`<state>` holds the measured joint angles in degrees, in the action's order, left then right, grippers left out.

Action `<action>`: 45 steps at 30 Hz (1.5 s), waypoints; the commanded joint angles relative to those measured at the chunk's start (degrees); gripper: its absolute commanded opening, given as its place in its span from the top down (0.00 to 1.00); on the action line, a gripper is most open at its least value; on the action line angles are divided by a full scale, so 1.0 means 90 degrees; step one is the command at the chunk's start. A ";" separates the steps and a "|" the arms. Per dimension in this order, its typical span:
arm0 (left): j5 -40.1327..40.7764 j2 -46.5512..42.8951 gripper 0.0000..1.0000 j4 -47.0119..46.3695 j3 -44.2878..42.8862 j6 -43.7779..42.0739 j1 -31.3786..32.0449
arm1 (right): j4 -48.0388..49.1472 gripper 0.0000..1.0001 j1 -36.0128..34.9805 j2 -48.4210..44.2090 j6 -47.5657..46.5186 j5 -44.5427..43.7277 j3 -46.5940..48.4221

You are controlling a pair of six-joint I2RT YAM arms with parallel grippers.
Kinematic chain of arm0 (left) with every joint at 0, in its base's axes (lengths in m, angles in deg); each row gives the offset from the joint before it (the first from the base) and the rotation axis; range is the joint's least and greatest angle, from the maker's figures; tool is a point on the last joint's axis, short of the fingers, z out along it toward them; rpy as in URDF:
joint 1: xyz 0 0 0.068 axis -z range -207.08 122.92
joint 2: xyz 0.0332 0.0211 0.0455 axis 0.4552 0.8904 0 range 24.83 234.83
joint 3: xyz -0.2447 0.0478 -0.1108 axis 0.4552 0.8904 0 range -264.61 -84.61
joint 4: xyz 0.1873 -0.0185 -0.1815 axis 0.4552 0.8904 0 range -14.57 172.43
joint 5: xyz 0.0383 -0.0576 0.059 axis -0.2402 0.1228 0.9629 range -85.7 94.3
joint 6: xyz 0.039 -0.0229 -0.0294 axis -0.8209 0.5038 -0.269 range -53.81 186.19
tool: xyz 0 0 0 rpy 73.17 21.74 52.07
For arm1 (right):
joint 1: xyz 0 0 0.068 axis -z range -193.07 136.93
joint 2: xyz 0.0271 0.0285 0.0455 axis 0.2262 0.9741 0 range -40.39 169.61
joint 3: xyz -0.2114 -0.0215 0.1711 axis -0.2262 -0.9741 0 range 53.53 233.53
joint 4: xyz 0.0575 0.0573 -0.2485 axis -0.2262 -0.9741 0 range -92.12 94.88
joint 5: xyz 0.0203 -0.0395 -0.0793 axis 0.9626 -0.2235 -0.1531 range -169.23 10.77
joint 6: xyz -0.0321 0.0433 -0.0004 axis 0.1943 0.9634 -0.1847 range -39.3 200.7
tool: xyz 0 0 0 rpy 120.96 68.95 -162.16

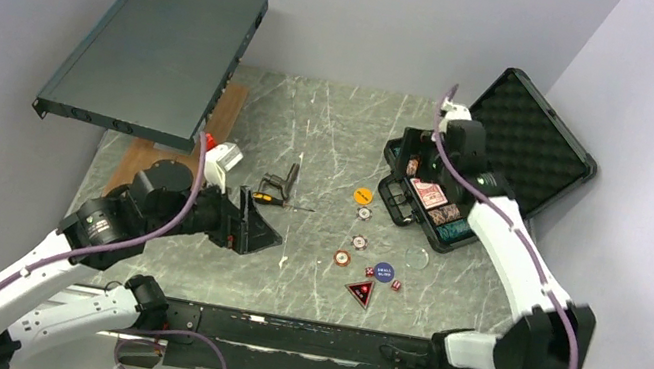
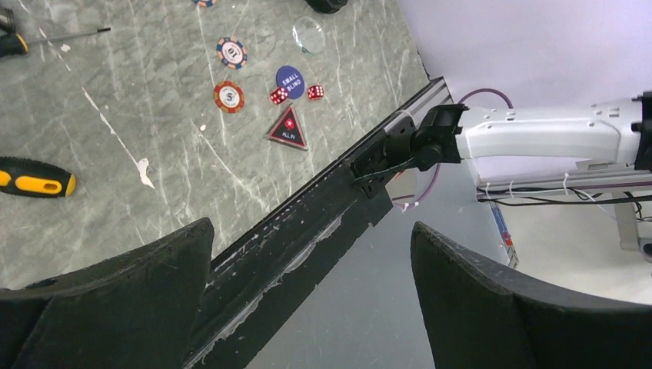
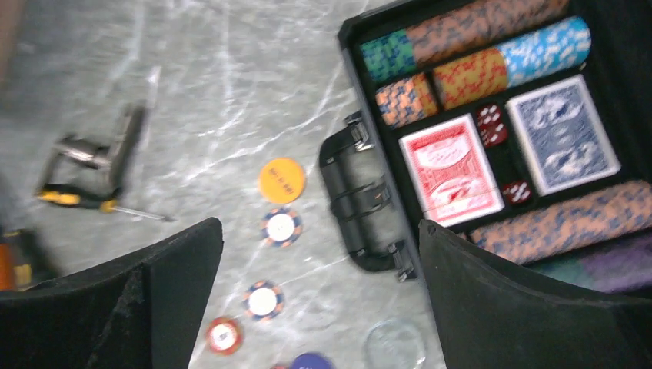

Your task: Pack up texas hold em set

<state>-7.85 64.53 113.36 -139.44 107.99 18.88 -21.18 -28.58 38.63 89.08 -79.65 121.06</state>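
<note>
The black case point(image 1: 581, 171) lies open at the right, foam lid up. Its tray point(image 3: 366, 92) holds rows of striped chips, a red deck point(image 3: 450, 169), a blue deck point(image 3: 563, 134) and red dice point(image 3: 490, 124). My right gripper point(image 3: 319, 227) hovers open and holding nothing over the case handle point(image 3: 357, 200) and the table beside it. Loose on the table lie an orange button point(image 1: 363, 194), chips point(image 1: 364, 214), a blue button point(image 1: 383, 273), dice point(image 2: 278, 95), a triangular button point(image 2: 287, 129) and a clear disc point(image 2: 309, 34). My left gripper point(image 2: 311, 227) is open over the table's near edge.
A large dark-grey rack unit point(image 1: 159, 48) leans at the back left above a wooden board point(image 1: 172, 147). Yellow-and-black-handled screwdrivers point(image 1: 275, 198) and a metal tool lie left of the loose chips. The black rail point(image 2: 307, 223) marks the table's near edge.
</note>
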 commanded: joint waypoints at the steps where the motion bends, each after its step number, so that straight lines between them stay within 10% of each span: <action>1: 0.0103 -0.0258 0.00 -0.0079 0.0298 0.0223 0.0011 | -0.0710 0.00 0.0003 -0.1101 0.1825 0.0375 -0.0774; 8: 0.0014 -0.0439 0.01 -0.0123 0.0617 0.0210 0.0011 | -0.1374 0.00 0.0050 -0.2314 0.2813 0.1693 -0.2294; 17: 0.0129 -0.0668 0.01 0.0118 0.0575 -0.0008 0.0004 | -0.2521 0.13 0.0075 -0.3167 0.3949 0.0105 -0.3222; 26: -0.0005 -0.0517 0.01 0.0010 0.0538 -0.0096 0.0008 | -0.2155 0.44 -0.0136 -0.2379 0.3782 0.0204 -0.3636; 45: -0.0111 -0.0323 0.01 -0.0192 0.0589 -0.0035 0.0010 | -0.1441 0.63 -0.0652 -0.1654 0.3959 0.0203 -0.3826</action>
<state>-7.98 61.80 113.69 -132.75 108.23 18.88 -36.16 -33.89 23.61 123.44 -76.44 86.24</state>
